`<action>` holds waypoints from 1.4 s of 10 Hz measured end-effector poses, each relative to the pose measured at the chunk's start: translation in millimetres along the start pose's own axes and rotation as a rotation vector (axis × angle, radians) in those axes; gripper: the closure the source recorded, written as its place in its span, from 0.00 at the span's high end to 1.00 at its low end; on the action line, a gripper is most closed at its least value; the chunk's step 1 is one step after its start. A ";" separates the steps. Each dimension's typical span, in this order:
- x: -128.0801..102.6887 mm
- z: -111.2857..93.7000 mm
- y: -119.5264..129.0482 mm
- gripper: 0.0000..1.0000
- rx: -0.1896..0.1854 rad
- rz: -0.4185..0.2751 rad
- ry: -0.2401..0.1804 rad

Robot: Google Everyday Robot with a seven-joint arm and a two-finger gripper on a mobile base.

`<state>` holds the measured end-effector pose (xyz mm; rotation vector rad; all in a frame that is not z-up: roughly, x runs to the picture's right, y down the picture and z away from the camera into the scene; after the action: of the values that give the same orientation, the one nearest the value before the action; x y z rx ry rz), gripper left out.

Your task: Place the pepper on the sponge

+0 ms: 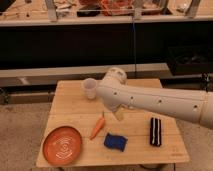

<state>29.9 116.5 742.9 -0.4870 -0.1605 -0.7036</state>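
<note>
The small, slim orange pepper with a green stem [98, 126] is seen lying aslant on the pale wooden worktop [70, 107], near the bright blue, soft rectangular sponge [115, 141] but apart from it and not on it. The gripper [119, 114] hangs below the white arm [155, 102], above the worktop and just to the right of the pepper's stem end. Its fingers are spread wide and nothing is held between them.

Several risks can be judged from here. The pepper is tapered and smooth, so it could be squeezed out sideways if the fingers were closed across its thin end. It could also be rolled toward the round orange plate [62, 145] if nudged on the way down. The sponge is small and soft, so a pepper released off-centre might tip off it. The translucent cup [90, 88] stands close behind the arm and could be knocked over by a wide swing.

Counted: 1 pepper, 1 sponge, 1 plate, 1 cup, 1 black oblong block with white stripes [156, 131], 1 arm, 1 gripper.
</note>
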 end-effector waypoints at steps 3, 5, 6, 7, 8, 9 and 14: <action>-5.6 12.9 -6.5 0.80 0.005 -0.062 -0.006; -13.9 22.1 -14.6 0.80 0.010 -0.112 -0.013; -13.7 23.2 -15.3 0.80 0.010 -0.117 -0.013; -13.9 26.0 -15.4 0.80 0.011 -0.128 -0.014; -16.7 31.4 -17.2 0.80 0.013 -0.150 -0.018; -20.2 37.3 -20.2 0.80 0.016 -0.176 -0.023; -28.0 55.9 -26.4 0.80 0.021 -0.251 -0.038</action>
<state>-7.5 142.3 793.3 -0.4643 -0.2674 -0.9369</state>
